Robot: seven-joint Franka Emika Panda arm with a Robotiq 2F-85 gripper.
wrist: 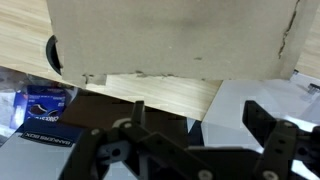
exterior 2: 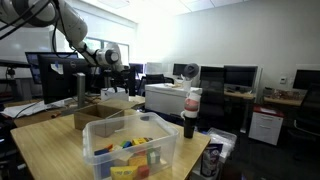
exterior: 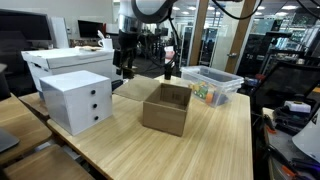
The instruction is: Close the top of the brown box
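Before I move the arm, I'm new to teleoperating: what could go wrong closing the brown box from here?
The brown box looks light and sits loose on the table; a sideways push may slide it rather than close it. The clear bin and dark bottle stand near it; a wide sweep of the end effector might knock them.

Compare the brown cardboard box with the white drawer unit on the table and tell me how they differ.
Colour: the brown box is plain cardboard, the white drawer unit white. State: the brown box is open on top, the drawer unit closed, with dark knobs in front. Size: the brown box looks smaller than the drawer unit. Both are boxy and stand on the wooden table.
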